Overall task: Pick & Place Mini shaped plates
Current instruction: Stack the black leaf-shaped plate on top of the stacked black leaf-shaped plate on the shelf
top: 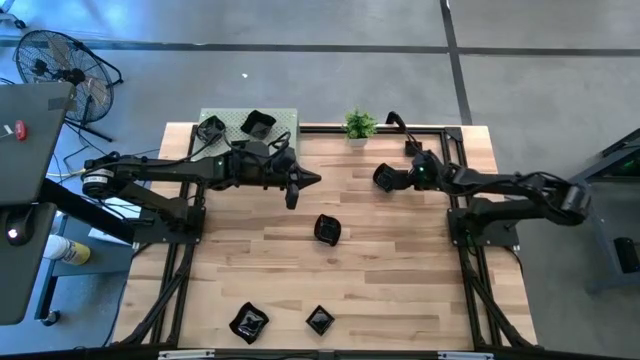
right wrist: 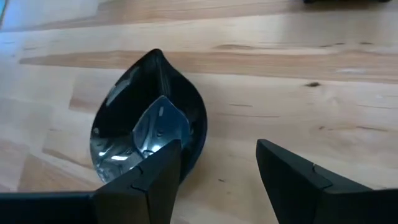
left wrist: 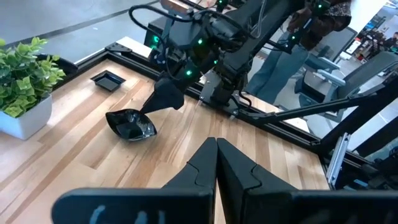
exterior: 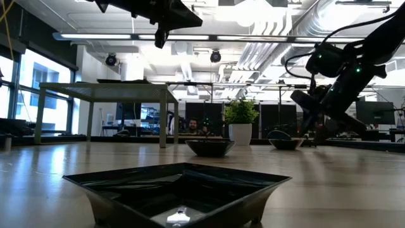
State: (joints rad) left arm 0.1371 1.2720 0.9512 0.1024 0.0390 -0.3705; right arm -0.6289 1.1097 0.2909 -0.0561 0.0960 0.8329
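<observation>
The mini shaped plates are glossy black dishes scattered over the wooden table. My right gripper point(right wrist: 217, 149) is open and hovers low over a leaf-shaped plate point(right wrist: 146, 134) that lies flat on the table near the far right. One finger point(right wrist: 158, 171) stands over the plate's rim and the other beside it. The low view shows a gap between the gripper and this plate point(exterior: 286, 143). My left gripper point(left wrist: 216, 142) is shut and empty. It is raised above the middle of the table's far half point(top: 300, 183). Another plate point(top: 327, 229) rests at the table's centre.
Two plates point(top: 248, 322) point(top: 319, 320) lie at the near edge. Two more point(top: 210, 128) point(top: 257, 124) sit on a raised grey stand point(top: 285, 118) at the far left. A potted plant point(top: 359, 125) stands at the far edge, and a square plate point(left wrist: 107, 79) by the far right frame. Bare wood lies right of centre.
</observation>
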